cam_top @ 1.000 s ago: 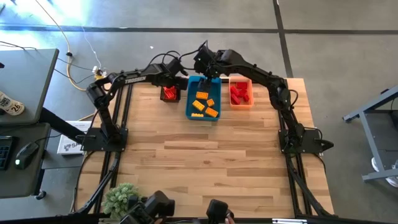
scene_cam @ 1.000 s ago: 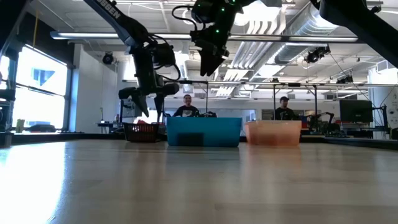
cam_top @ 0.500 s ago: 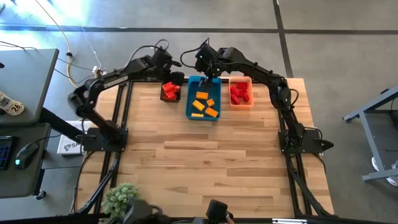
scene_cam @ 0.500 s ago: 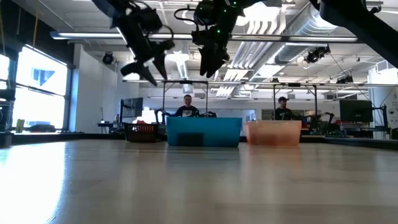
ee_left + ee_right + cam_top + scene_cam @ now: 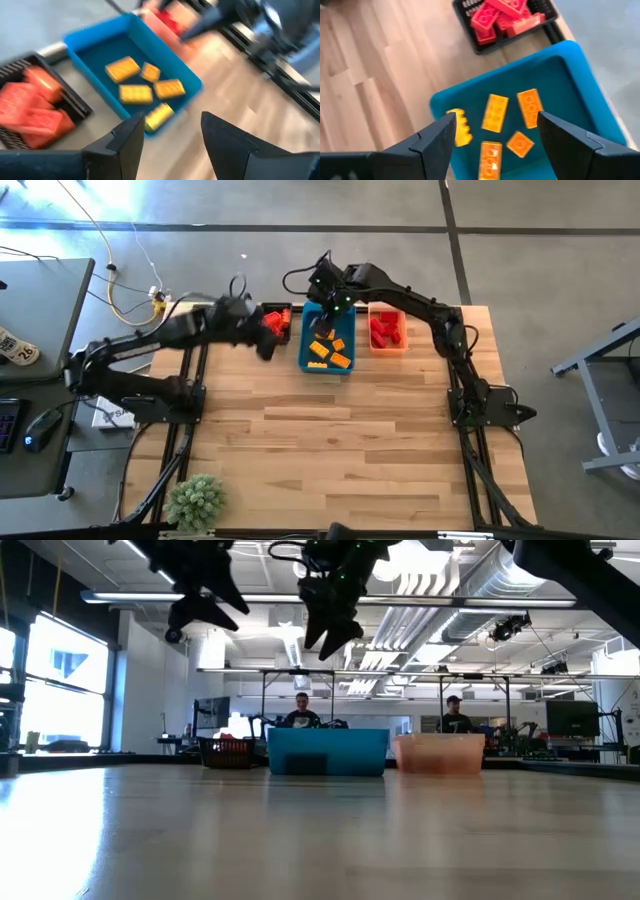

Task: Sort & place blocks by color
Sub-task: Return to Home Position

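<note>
Now the left end effector hangs with its fingers spread and nothing between them, high over the counter just beside the near corner of the black bin, on the side away from the blue bin. Half a second ago it was over the far edge of the black bin. Since then it has pulled back toward the counter's left side and climbed in the low view, and its arm has folded so that the elbow juts well out past the left edge. The right end effector is also spread and empty, held over the far left part of the blue bin. It has slid only slightly compared with the earlier frame and is more tilted in the low view. Below it, the yellow-orange blocks lie loose on the floor of the blue bin, with one against the wall. The red-orange blocks are piled in the black bin, and the red blocks fill the orange bin. The three bins stand in a row along the far edge of the counter, with the blue one in the middle, and none of them has moved.
</note>
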`<state>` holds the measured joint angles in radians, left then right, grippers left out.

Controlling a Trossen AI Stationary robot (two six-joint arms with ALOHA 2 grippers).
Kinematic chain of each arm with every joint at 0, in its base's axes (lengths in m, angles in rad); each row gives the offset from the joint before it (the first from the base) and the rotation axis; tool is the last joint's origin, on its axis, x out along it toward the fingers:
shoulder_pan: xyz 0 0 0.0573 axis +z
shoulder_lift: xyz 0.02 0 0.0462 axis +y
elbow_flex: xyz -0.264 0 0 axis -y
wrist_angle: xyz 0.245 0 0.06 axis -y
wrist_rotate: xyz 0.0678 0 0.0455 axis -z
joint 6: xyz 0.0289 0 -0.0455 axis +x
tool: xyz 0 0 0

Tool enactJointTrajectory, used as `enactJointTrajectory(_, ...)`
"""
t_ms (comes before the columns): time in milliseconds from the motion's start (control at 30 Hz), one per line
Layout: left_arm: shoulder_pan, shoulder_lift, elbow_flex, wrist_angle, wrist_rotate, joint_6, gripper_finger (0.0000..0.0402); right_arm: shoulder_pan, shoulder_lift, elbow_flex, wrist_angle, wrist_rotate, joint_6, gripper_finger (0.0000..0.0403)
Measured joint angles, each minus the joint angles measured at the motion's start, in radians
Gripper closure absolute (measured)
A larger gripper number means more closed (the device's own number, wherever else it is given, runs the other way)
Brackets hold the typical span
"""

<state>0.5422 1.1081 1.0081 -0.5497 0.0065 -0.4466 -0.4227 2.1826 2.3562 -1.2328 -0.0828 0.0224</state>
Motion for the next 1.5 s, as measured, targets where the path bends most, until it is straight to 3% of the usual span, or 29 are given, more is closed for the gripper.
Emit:
enactJointTrajectory(433, -0.27, -0.49, -0.533, 0.285, 0.008, -0.056, 0.0218, 0.143, 0.0, 0.0, 0.128, -0.001, 0.231, 0.0137)
enactJointTrajectory(700, -0.359, -0.753, -0.728, 0.385, 0.008, 0.004, 0.0218, 0.239, 0.0, 0.0, 0.271, 0.031, 0.221, 0.0137)
enactJointTrajectory(1033, -0.388, -1.054, -0.941, 0.501, 0.008, 0.074, 0.0218, 0.26, 0.001, 0.0, 0.162, 0.099, 0.203, 0.0137)
enactJointTrajectory(1133, -0.388, -1.107, -0.999, 0.561, 0.006, 0.057, 0.0218, 0.26, 0.001, 0.0, 0.123, 0.125, 0.165, 0.0137)
enactJointTrajectory(1500, -0.382, -1.092, -0.996, 0.558, -0.018, 0.134, 0.0218, 0.244, -0.003, -0.001, -0.111, 0.229, -0.003, 0.0137)
